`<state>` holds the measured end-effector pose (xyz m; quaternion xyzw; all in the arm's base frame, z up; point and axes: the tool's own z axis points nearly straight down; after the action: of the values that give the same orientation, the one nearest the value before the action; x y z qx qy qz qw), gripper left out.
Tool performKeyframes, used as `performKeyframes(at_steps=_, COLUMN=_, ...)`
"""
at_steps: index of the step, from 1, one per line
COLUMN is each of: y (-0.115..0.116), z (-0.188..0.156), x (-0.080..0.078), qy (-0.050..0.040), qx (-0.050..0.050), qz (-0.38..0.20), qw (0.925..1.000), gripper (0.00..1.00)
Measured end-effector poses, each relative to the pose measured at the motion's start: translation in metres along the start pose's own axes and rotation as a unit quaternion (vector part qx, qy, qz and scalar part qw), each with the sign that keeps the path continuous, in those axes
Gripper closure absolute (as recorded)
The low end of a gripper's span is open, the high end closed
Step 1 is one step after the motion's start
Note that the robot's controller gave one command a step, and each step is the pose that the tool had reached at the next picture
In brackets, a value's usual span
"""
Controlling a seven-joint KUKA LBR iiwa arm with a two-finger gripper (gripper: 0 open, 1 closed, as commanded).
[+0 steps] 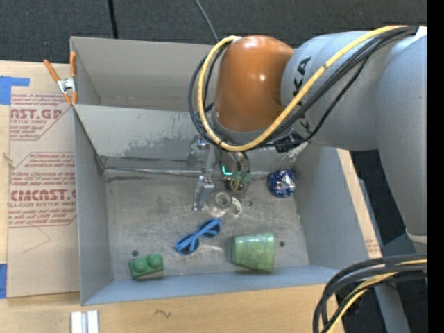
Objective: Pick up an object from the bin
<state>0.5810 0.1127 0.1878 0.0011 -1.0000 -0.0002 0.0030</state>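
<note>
Presently, camera view: the end effector point(210, 194) hangs low over the middle of the grey bin point(139, 210), beneath the orange wrist cover point(251, 82); whether it is spread or pressed together cannot be told. Nearest it lies a small clear round item point(224, 202), just beside its tip; blue sunglasses point(199, 236) lie near, a green cup point(253, 250) beyond. Risk, as judged: the clear item looks slick and may skid aside on closing, or the sunglasses may be snagged instead
</note>
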Motion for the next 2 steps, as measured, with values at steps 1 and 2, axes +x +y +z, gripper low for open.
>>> performKeyframes(at_steps=1, y=-0.019, z=0.115, x=0.016, qy=-0.006, qx=-0.001, qz=-0.118, qw=0.993, gripper=0.0)
performKeyframes(at_steps=2, y=-0.051, z=0.114, x=0.064, qy=-0.0108, qx=0.0, qz=-0.223, qw=0.9747, gripper=0.0)
